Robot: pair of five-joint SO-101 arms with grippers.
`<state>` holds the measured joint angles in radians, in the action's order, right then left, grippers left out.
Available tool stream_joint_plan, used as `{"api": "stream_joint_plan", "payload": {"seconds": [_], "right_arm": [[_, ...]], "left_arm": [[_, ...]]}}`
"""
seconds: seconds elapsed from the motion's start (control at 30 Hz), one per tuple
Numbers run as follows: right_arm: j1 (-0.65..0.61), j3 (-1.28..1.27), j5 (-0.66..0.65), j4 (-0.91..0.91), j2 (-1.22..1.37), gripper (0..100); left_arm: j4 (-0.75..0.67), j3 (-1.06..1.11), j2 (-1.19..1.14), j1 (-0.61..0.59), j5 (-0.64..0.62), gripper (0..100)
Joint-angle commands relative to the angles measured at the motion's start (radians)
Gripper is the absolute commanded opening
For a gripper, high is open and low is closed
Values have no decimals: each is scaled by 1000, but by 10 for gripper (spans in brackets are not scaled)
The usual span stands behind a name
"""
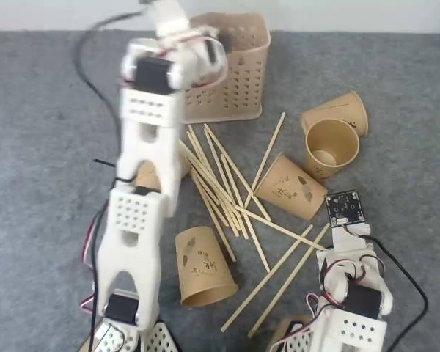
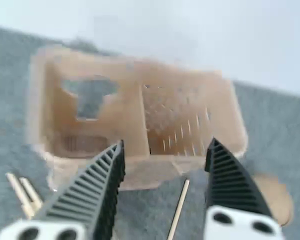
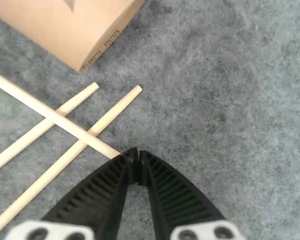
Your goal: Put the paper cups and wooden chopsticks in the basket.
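From above, paper cups (image 1: 202, 268) and wooden chopsticks (image 1: 220, 187) lie on the grey mat (image 1: 44, 147) near the basket (image 1: 242, 81). Left wrist view — left gripper (image 2: 165, 147) faces the basket, fingers spread wide, holding nothing. Right wrist view — right gripper (image 3: 138, 152) has its fingers pressed together, tip just beside a chopstick (image 3: 50, 117)

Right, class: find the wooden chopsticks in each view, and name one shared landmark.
High view: chopsticks scattered mid-table, in front of the basket.
Left wrist view: one between the open jaws, before the basket.
Right wrist view: three crossing at the shut jaws' tips.
Shared landmark: grey mat.
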<state>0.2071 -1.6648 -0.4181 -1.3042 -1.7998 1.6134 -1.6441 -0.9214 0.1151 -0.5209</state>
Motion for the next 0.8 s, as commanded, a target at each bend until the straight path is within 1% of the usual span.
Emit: {"api": "stream_joint_plan", "payload": {"seconds": [0.0, 0.1, 0.17, 0.23, 0.3, 0.4, 0.57, 0.7, 0.77], "right_arm": [[16, 6, -8, 4, -16, 8], [16, 6, -8, 4, -16, 8], [16, 6, -8, 4, -16, 8], [16, 6, -8, 4, -16, 8], [16, 6, -8, 4, -16, 8], [16, 6, -8, 4, -16, 8], [18, 6, -8, 4, -16, 8], [18, 6, -8, 4, -16, 8], [18, 6, -8, 4, -16, 8]], "left_arm": [[68, -33, 247, -94, -9, 258], [141, -33, 315, -175, 17, 258], [143, -7, 315, -218, 61, 258], [135, 71, 299, -236, 104, 258], [112, 156, 275, -238, 130, 258], [43, 228, 233, -236, 132, 257], [-41, 239, 144, -226, 132, 257], [-46, 239, 64, -209, 133, 252], [-46, 237, 32, -195, 138, 222]]}}
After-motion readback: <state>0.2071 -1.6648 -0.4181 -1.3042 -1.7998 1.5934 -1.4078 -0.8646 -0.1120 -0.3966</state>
